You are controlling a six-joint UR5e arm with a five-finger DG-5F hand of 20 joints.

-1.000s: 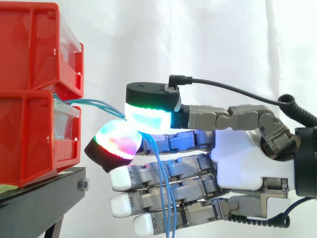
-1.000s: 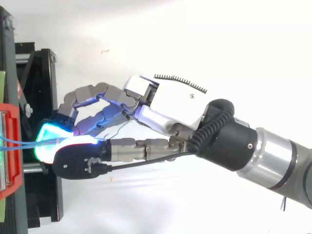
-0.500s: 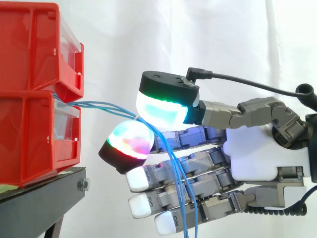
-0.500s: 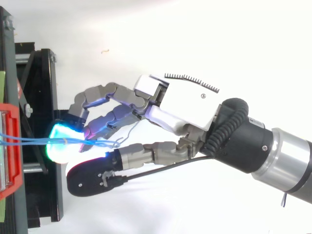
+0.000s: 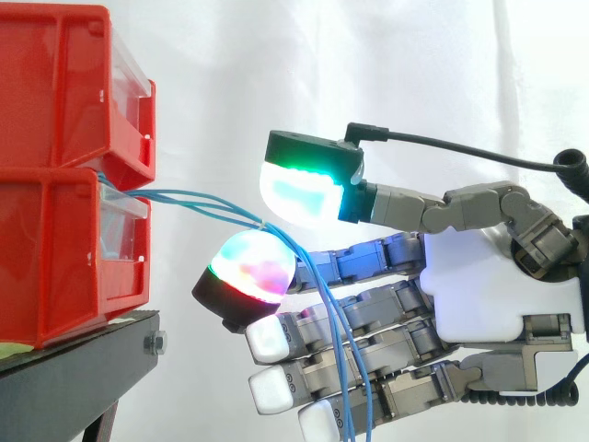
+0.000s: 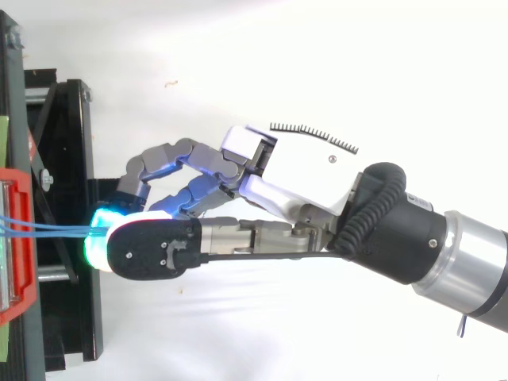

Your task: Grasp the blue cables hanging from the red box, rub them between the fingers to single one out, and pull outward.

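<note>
**Blue cables loose between thumb and fingertip, just off the red bins**

In the side view, two red bins sit stacked at the left edge of the frame, the upper red bin point(image 5: 55, 83) on the lower red bin point(image 5: 46, 258), both on a black stand point(image 5: 74, 368) at the lower left. A white curtain point(image 5: 386, 64) fills the background.

The blue cables point(image 5: 184, 196) leave the front of the bins at the seam where the upper bin meets the lower one. They run rightward, dipping slightly, to the middle of the frame. There they bend sharply and hang down across the fronts of the other fingers, running off the bottom edge.

The hand point(image 5: 502, 295) reaches in from the right with its palm at the right of the frame. The bend in the cables sits where the thumb pad point(image 5: 304, 189), glowing green and white, comes down towards a fingertip pad point(image 5: 253, 267) glowing in mixed colours. The cables pass between these two pads, which stand apart. The lower fingers point(image 5: 368, 345) stretch out nearly straight towards the bins, their tips white.

From above, the hand point(image 6: 302, 171) stands clear of the bins, and the cables point(image 6: 48, 229) span the gap at the left of the frame, from the red bin edge point(image 6: 20, 238) to the thumb's tip.
</note>
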